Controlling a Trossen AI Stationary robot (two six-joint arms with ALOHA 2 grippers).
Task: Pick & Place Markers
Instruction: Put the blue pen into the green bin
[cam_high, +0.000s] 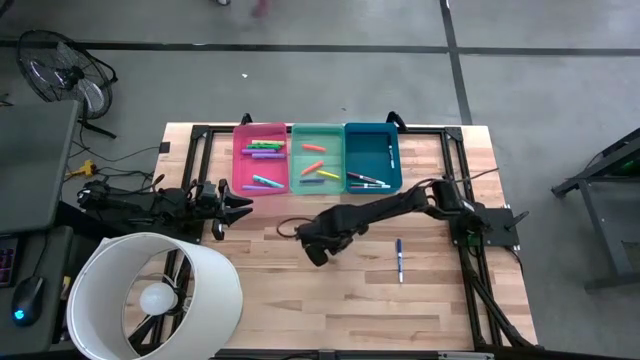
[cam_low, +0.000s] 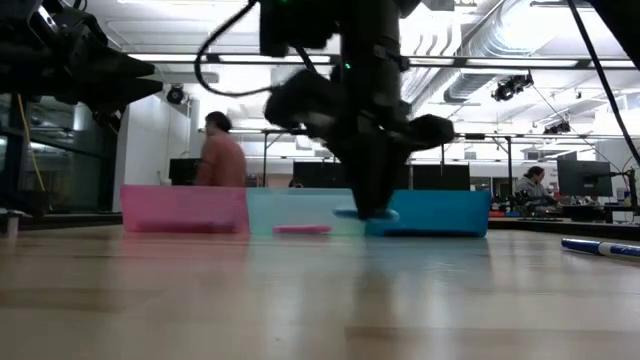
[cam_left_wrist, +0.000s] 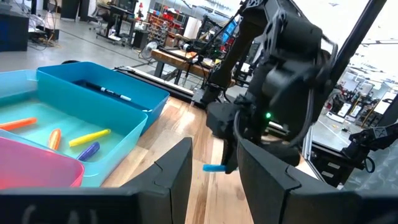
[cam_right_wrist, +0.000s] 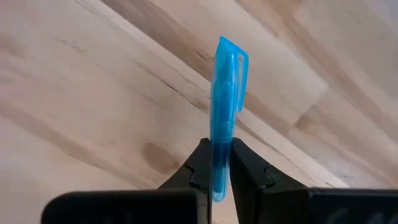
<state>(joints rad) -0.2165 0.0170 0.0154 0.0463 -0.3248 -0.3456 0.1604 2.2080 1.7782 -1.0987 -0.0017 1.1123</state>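
My right gripper (cam_high: 318, 250) hangs over the middle of the table, shut on a light blue marker (cam_right_wrist: 222, 106). The low view shows that marker (cam_low: 365, 213) level and just above the wood. My left gripper (cam_high: 240, 203) waits open near the table's left edge, beside the pink bin (cam_high: 262, 155). Several markers lie in the pink bin, the green bin (cam_high: 317, 158) and the blue bin (cam_high: 373, 160). A blue-and-white marker (cam_high: 399, 260) lies flat on the table to the right of my right gripper. My right gripper pinches the light blue marker between its two fingers (cam_right_wrist: 199, 165) on the barrel (cam_right_wrist: 220, 146), away from the capped, clipped end (cam_right_wrist: 231, 59). The fingers come from above, pointing down, and lie across the marker. The marker is lifted clear of the table and level.
The three bins stand side by side along the table's far edge. A black frame rail (cam_high: 200, 180) runs around the tabletop. A large white lamp shade (cam_high: 150, 295) overhangs the near left corner. Bare wood (cam_high: 430, 290) lies on the near right side. People sit in the room behind.
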